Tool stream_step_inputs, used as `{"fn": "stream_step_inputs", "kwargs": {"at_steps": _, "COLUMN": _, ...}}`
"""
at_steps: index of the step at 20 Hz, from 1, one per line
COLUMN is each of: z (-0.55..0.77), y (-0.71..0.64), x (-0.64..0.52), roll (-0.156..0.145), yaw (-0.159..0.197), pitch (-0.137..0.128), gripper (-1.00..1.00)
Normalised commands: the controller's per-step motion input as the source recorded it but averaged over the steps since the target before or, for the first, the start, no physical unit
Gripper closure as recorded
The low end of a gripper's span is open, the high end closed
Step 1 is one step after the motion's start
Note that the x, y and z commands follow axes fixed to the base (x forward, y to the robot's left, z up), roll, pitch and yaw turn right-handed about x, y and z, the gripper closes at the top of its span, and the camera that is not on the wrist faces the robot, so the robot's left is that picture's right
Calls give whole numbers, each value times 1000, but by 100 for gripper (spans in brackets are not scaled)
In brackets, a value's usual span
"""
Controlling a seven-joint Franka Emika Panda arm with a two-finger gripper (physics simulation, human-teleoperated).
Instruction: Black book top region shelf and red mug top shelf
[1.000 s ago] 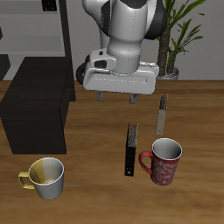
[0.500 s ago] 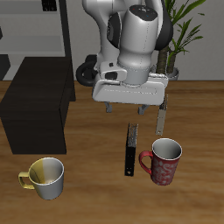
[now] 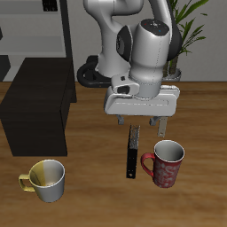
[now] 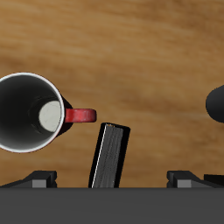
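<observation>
The black book (image 3: 133, 152) stands on its short end on the table, close beside the red mug (image 3: 165, 164), which is upright with its handle turned toward the book. My gripper (image 3: 142, 123) hangs open just above the book's far end, holding nothing. The wrist view looks straight down on the black book (image 4: 109, 156), which lies between the two fingers (image 4: 39, 179), and on the red mug (image 4: 31, 112) with its whitish inside and red handle. The shelf (image 3: 35, 106), a dark boxy cabinet with a flat top, stands apart from the book, across open table.
A yellow-and-cream mug (image 3: 46, 179) sits near the table's front edge, in front of the shelf. A tall grey rack (image 3: 35, 27) and a potted plant (image 3: 182, 31) stand at the back. A dark rounded shape (image 4: 217, 103) shows at the wrist view's edge.
The arm has swung forward and lowered, bringing the open gripper from farther back to just over the black book. The book and both mugs have not moved.
</observation>
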Motion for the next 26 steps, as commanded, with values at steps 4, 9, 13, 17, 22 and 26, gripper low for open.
{"fn": "stream_step_inputs", "kwargs": {"at_steps": 4, "z": -255, "y": 30, "x": -1, "roll": 14, "yaw": -21, "pitch": 10, "gripper": -100}}
{"fn": "stream_step_inputs", "kwargs": {"at_steps": 9, "z": -246, "y": 7, "x": -35, "roll": 16, "yaw": -5, "pitch": 13, "gripper": -100}}
{"fn": "stream_step_inputs", "kwargs": {"at_steps": 13, "z": -202, "y": 17, "x": -15, "roll": 4, "yaw": 3, "pitch": 23, "gripper": -100}}
{"fn": "stream_step_inputs", "kwargs": {"at_steps": 17, "z": -170, "y": -28, "x": -39, "roll": 8, "yaw": -23, "pitch": -10, "gripper": -100}}
{"fn": "stream_step_inputs", "kwargs": {"at_steps": 22, "z": -185, "y": -99, "x": 15, "roll": 18, "yaw": -11, "pitch": -6, "gripper": -100}}
{"fn": "stream_step_inputs", "kwargs": {"at_steps": 26, "z": -210, "y": -47, "x": 6, "roll": 16, "yaw": -3, "pitch": 26, "gripper": -100}}
